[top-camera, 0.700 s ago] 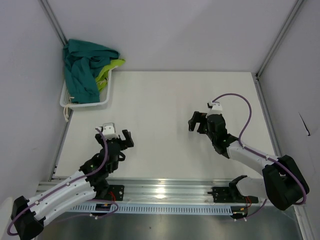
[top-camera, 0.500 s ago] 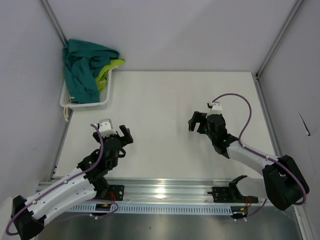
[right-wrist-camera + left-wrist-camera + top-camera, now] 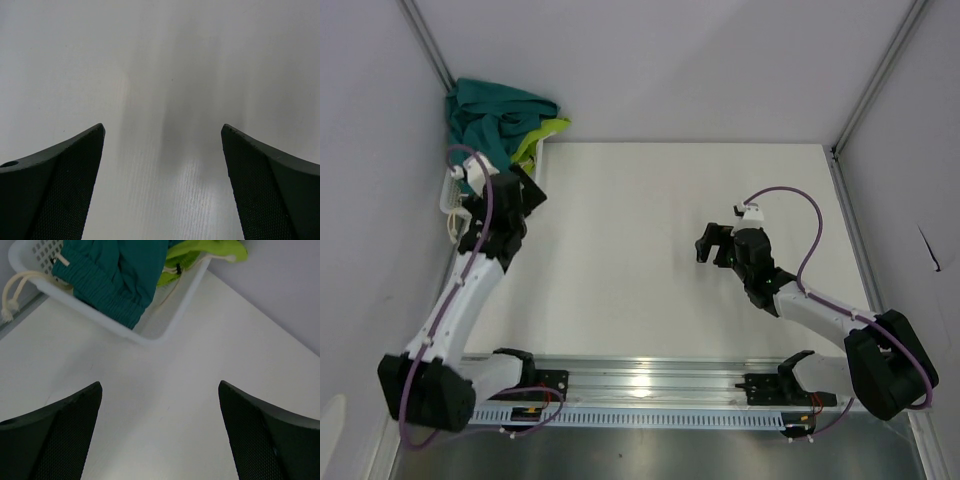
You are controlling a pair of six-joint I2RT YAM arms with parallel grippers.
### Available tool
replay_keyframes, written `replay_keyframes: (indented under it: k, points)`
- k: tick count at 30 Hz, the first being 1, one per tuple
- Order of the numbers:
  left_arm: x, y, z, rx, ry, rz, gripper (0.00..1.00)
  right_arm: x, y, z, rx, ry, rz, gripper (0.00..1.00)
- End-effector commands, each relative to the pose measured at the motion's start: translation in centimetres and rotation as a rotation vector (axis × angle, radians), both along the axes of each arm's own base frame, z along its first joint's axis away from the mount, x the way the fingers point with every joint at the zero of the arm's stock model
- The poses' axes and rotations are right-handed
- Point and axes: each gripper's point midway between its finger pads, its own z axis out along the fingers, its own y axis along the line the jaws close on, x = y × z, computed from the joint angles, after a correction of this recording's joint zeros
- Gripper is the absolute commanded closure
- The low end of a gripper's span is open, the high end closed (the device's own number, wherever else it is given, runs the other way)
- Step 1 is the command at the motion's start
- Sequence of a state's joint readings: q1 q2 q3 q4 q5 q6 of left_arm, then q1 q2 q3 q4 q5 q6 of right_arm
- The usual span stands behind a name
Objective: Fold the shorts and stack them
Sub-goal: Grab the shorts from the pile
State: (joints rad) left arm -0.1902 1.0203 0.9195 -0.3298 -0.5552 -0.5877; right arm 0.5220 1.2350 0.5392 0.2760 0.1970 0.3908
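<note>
The teal shorts [image 3: 117,277] and lime shorts [image 3: 210,251] lie crumpled together in a white basket [image 3: 172,315]. The teal pair stays inside its near rim, and a pale cord [image 3: 20,282] trails outside. The heap sits just ahead and slightly left of the left gripper [image 3: 160,386], whose jaws stand wide apart and empty above the table [image 3: 210,355]. The teal cloth runs lengthwise away from those fingers. The right gripper [image 3: 714,243], likewise spread and holding nothing, hovers well apart over mid-table, so the left arm looks best placed to pull the first pair.
</note>
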Motion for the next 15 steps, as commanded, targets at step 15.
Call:
replay_keyframes:
  k: [15]
  points:
    - [16.3,8.1,4.9,-0.082,0.125,0.142,0.01,0.6,1.1,2.2,0.064,-0.047,0.018,0.0]
